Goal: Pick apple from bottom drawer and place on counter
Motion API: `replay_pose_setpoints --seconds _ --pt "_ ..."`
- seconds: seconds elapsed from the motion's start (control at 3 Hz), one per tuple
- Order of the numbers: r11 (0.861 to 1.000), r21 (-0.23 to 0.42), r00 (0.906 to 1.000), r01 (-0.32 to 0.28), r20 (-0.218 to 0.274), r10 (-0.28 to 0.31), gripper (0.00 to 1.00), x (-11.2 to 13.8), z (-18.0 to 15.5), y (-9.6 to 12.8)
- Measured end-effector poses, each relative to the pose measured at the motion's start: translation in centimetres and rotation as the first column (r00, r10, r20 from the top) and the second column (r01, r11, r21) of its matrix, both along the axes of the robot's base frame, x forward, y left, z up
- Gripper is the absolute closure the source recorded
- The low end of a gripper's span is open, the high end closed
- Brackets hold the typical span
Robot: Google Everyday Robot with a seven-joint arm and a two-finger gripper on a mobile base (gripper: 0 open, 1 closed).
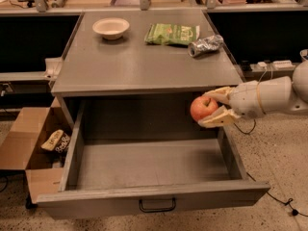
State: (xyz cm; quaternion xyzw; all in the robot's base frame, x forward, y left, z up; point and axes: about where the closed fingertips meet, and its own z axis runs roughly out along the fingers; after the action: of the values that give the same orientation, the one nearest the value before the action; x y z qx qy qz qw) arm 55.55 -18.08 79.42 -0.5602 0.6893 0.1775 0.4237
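**A:** Speckled floor all round, grey counter in the middle. Where is the apple?

**B:** It's in the gripper, over the right rear part of the open drawer and just under the counter's front edge. It isn't on the counter.

**A:** How is the gripper set?

**B:** The two pale fingers are spread about as wide as the apple, one above it and one below, both pressed against it. The white arm reaches in from the right.

**A:** And the drawer?

**B:** It's pulled well out, with a bare grey floor and a dark bar handle on the front panel.

**A:** What's on the counter?

**B:** A pale bowl sits at the back left and a green bag at the back middle. A crumpled silver can lies just right of the bag.

**A:** Anything beside it all?

**B:** A cardboard box stands open on the floor to the left, up against the drawer's side, with some packets in it.
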Motion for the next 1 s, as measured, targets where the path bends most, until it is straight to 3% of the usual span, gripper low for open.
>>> replay_pose_setpoints --seconds 0.33,0.67,1.0 --pt "1.000 0.030 0.9994 0.000 0.034 -0.001 1.00 -0.4 4.7 0.9" --pt "0.995 0.086 0.9986 0.047 0.021 -0.049 1.00 0.7 6.9 2.1" --pt "0.995 0.086 0.9986 0.047 0.021 -0.049 1.00 0.7 6.9 2.1"
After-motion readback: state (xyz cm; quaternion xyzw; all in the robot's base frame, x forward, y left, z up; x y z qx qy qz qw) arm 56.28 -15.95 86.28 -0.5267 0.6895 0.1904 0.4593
